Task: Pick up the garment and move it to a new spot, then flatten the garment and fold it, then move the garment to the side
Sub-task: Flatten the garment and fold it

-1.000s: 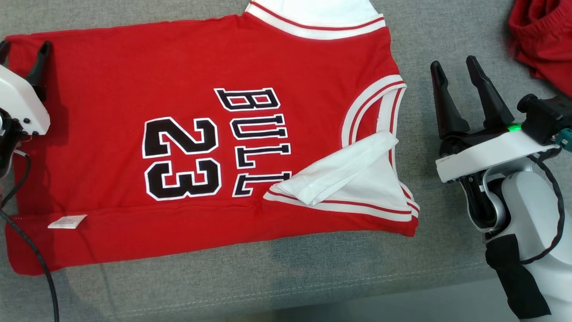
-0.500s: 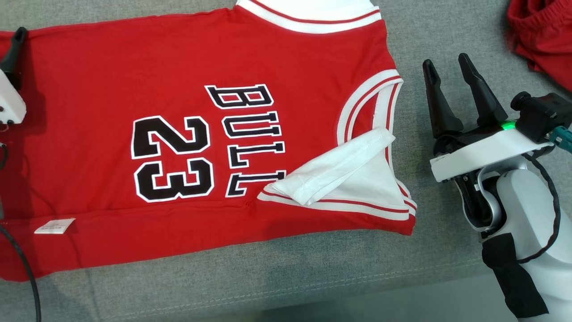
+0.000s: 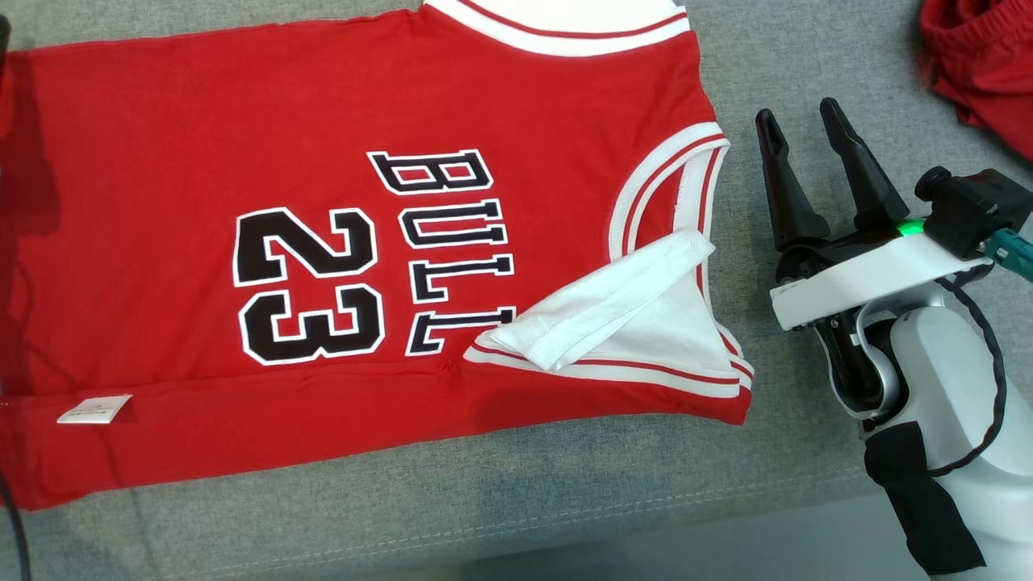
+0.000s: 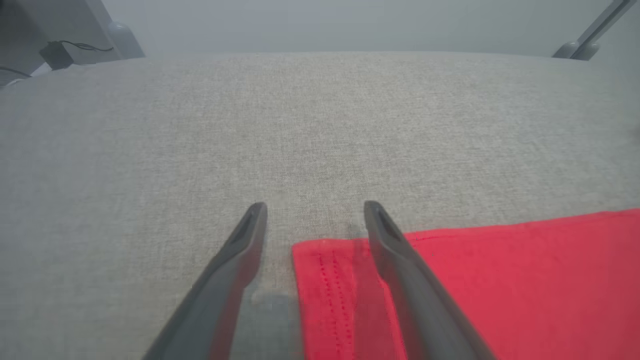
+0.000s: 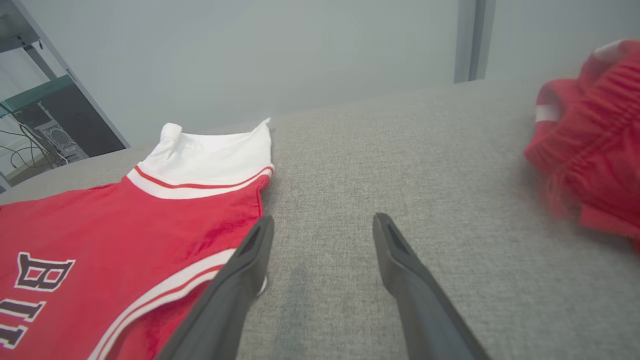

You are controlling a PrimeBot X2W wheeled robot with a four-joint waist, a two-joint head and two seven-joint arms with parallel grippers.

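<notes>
Head view showed the red basketball jersey (image 3: 363,242) lying flat on the grey woven cushion (image 3: 565,500), its long axis crosswise. The right gripper (image 3: 796,113) waited just beside the jersey's armhole end, fingers apart, empty. At the jersey's hem corner the left gripper (image 4: 315,206) straddled the stitched edge, fingers apart. The knit looked soft and limp.

Grey woven fabric covers the counter (image 3: 565,484), and a stitched seam (image 3: 613,510) runs along its near edge. At the far right lies a bunched red cloth (image 3: 980,64) — crumpled, with a white stripe showing. Beyond the counter are a pale grey wall (image 5: 250,60), a computer tower (image 5: 57,137) and a small black box (image 4: 56,54) trailing a cable.
</notes>
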